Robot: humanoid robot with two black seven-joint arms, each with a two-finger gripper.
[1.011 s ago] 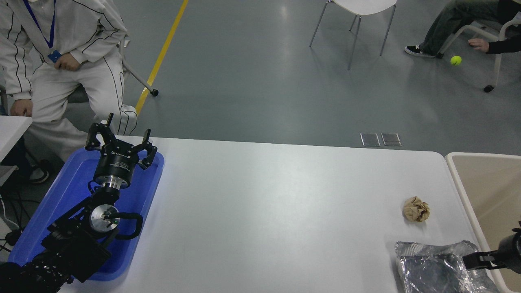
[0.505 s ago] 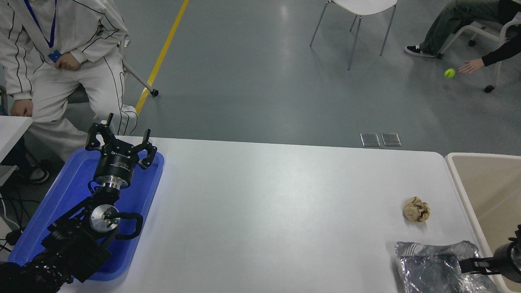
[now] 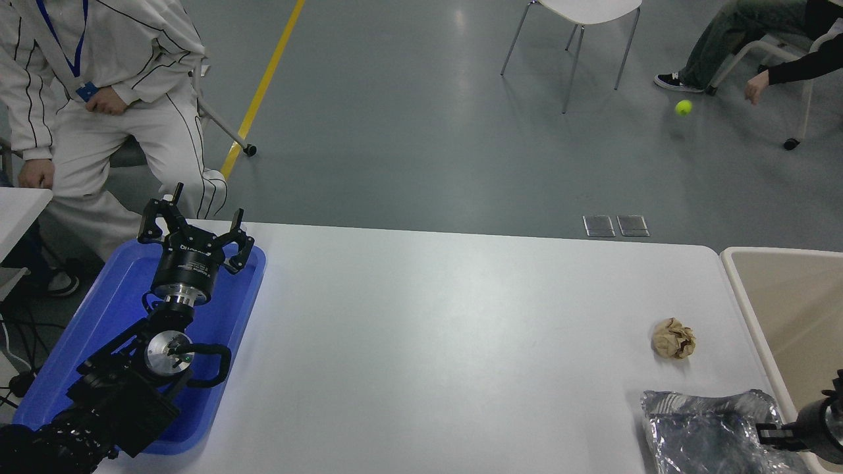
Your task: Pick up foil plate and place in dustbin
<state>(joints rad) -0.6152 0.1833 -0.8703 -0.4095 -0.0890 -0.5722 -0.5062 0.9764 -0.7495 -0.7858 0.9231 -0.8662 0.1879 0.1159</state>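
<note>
1. The room has a grey floor [image 3: 421, 131] with a yellow line [image 3: 263, 85] on it. A person in white clothes [image 3: 112, 85] sits at the far left. Another person [image 3: 777, 39] sits at the far right, near a green ball [image 3: 683, 107].
2. The white counter [image 3: 428, 329] is wide and mostly bare. That gives lots of open room in the middle.
3. The dustbin [image 3: 744, 289] stands right against the counter's right edge. It is tan with a pale rim and open on top.
4. A blue tray [image 3: 85, 329] sits at the counter's left end. The left gripper [image 3: 195, 234] is parked over it with its jaws spread open.
5. The foil plate [image 3: 705, 434] lies at the near right corner of the counter, just beside the dustbin. It looks shiny, thin and crumpled. I think it is very light and bends easily. A hard squeeze could crush it, and smooth foil may slip. The wrinkled right rim looks like the best place to pinch.
6. The right gripper [image 3: 767, 436] comes in from the right edge, at the plate's right rim. I cannot tell if its jaws are open or closed.
7. The trip to the dustbin is short. The plate must lift above the bin's rim so it does not catch.
8. A small brown paper ball [image 3: 673, 338] lies near the plate, on its far side. It is not in the way.
</note>
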